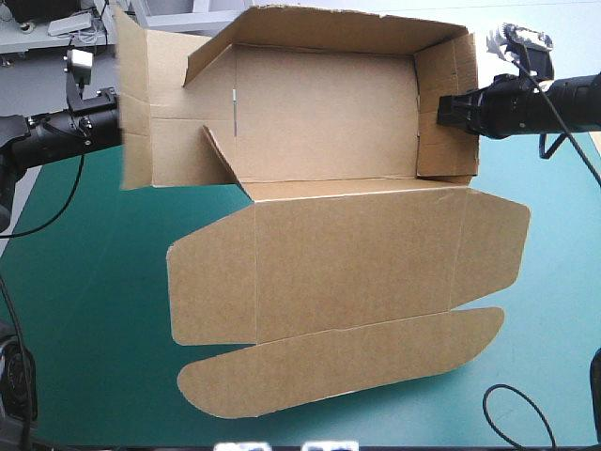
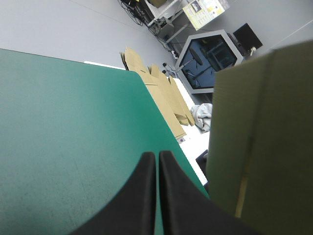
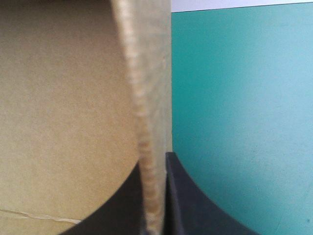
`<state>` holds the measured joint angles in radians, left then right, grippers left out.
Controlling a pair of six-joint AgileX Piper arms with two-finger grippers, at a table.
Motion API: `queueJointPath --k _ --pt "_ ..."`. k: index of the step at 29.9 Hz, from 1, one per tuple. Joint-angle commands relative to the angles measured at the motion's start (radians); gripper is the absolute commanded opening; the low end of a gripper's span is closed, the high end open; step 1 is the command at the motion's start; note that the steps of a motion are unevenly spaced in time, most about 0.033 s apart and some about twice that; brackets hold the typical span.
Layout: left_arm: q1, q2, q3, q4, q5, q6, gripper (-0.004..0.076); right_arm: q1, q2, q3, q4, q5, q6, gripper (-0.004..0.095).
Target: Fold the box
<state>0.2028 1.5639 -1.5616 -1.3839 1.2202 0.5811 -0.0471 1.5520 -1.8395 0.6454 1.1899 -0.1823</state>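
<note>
brown cardboard box (image 1: 329, 122), walls raised | right gripper (image 3: 154, 164) clamps right wall | left gripper (image 2: 157, 155) closed, empty, beside left flap

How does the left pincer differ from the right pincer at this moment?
The right pincer is shut on the box by its right end wall, the board's edge between its fingers; the left pincer is shut on nothing. The right pincer straddles that wall; the left pincer sits beside the left flap, teal-green cover ahead of it. Both have black fingers and sit at the box's ends.
</note>
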Motion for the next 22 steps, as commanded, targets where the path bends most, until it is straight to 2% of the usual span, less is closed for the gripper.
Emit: queueJointPath --k 1,8,22 --pt "-0.010 -0.073 -0.032 -0.069 0.070 0.007 0.0006 0.047 -0.014 -0.027 -0.017 -0.089 0.048 -0.0006" --pt "-0.011 -0.106 -0.032 -0.040 0.070 0.002 0.0006 0.144 0.041 -0.027 -0.060 -0.196 0.096 -0.0002" --pt "-0.091 -0.122 -0.032 -0.016 0.068 -0.011 0.0006 0.195 0.087 -0.027 -0.082 -0.264 0.116 -0.0003"
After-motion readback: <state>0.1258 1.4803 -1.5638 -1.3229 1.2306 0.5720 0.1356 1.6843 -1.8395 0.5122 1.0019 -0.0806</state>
